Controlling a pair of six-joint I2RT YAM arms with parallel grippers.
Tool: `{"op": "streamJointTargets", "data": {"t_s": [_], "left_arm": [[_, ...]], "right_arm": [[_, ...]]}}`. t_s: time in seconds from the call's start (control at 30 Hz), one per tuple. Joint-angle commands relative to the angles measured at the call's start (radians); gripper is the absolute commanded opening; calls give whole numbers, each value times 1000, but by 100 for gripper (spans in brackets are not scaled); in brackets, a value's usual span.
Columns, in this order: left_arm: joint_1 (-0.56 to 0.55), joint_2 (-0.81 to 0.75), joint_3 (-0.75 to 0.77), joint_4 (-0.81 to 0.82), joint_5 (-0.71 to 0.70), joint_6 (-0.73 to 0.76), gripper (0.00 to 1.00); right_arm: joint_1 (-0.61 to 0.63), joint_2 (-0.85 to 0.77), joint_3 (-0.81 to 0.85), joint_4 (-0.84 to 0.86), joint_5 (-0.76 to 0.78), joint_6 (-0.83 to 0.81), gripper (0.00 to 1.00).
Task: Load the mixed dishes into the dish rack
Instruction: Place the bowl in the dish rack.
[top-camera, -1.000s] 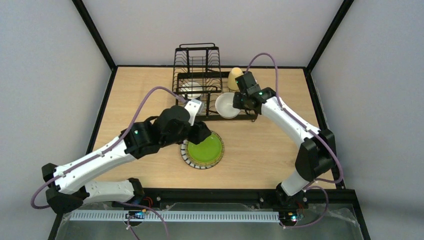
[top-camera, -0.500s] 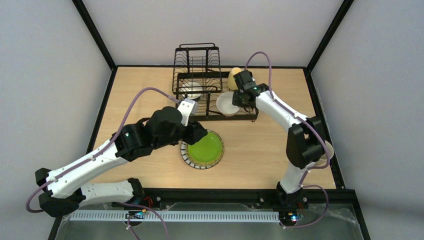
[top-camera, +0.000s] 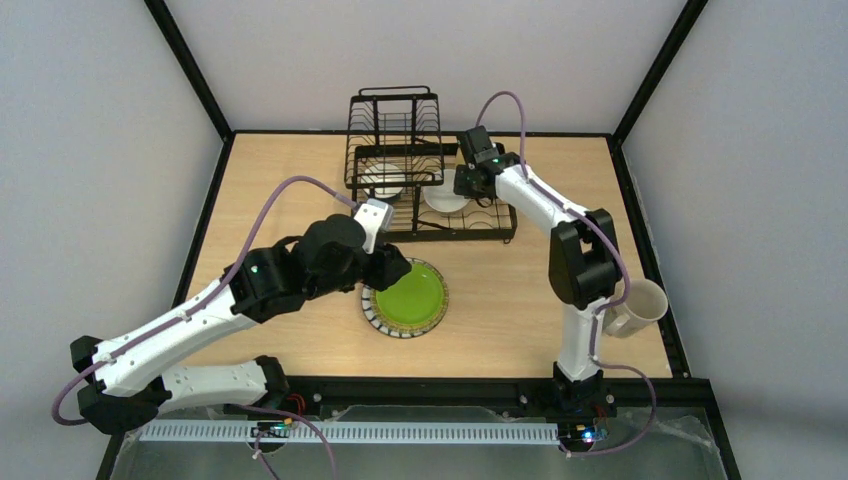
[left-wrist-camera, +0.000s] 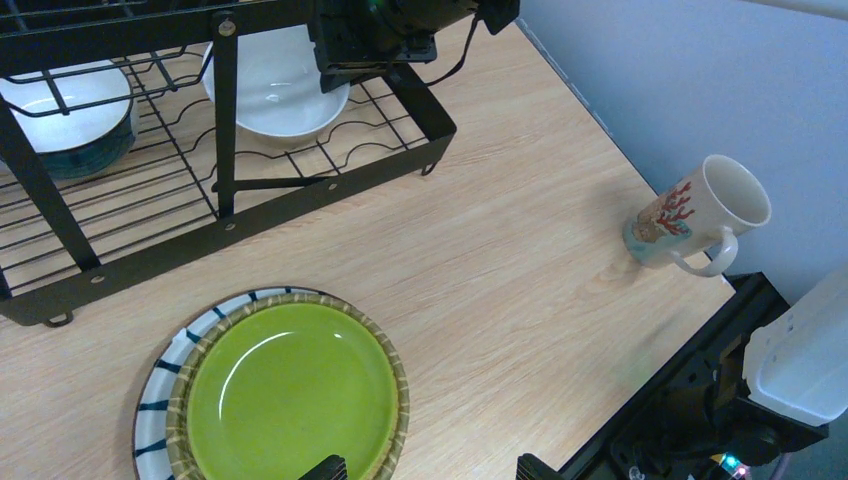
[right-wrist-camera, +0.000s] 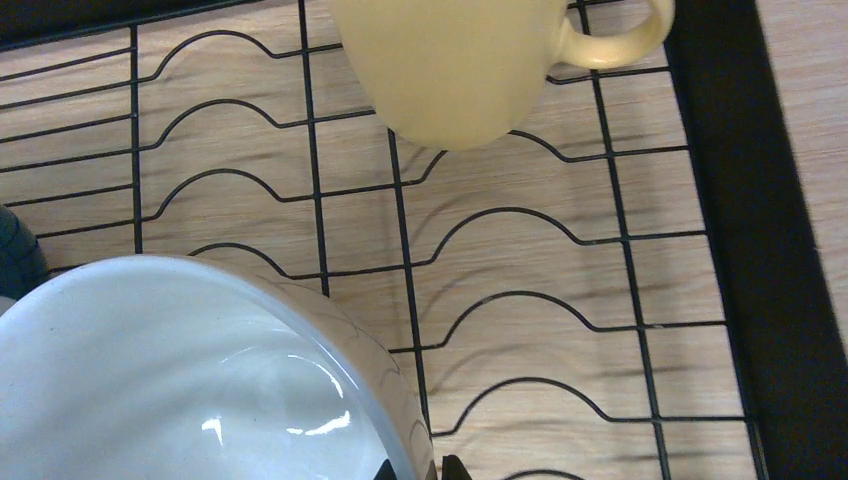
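The green plate (top-camera: 406, 299) with a striped rim lies flat on the table in front of the dish rack (top-camera: 497, 236). My left gripper (left-wrist-camera: 425, 470) hovers open over the plate's (left-wrist-camera: 290, 390) edge, one fingertip above the green, the other above bare wood. My right gripper (right-wrist-camera: 425, 468) is shut on the rim of the white bowl (right-wrist-camera: 170, 380), holding it low over the rack's flat tray (right-wrist-camera: 405, 215). The yellow mug (right-wrist-camera: 460, 70) stands on the tray just beyond. The blue-outside bowl (top-camera: 383, 181) sits in the rack's left part. A cream mug (top-camera: 640, 305) stands at the table's right edge.
The rack's taller raised tier (top-camera: 394, 115) rises at the back. Black frame rails (top-camera: 640, 215) border the table. My right arm's elbow (top-camera: 580, 260) stands between the rack and the cream mug (left-wrist-camera: 700, 215).
My right arm has carried the white bowl left and farther back over the tray, and its elbow swung inward, uncovering the cream mug. My left arm shifted slightly left, then held still.
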Motion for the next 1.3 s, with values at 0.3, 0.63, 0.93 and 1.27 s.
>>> {"op": "streamJointTargets", "data": {"t_s": [0.3,0.63,0.93,1.27], "left_arm": [[-8,-8,1,-18,-29,-35,98],[-7,-3,0,-7,-35,-45,98],[-7,-3,-4,-1,-39,-51,98],[-8,-2,-11,7,-40,-56,98]], "right_arm": [[-3,92,118,60,-103,-27,0],[-3,135,140,70,-151,-42,3],[-1,174,170,68,-183,-50,13],[7,181,176,74,-217,-63,42]]}}
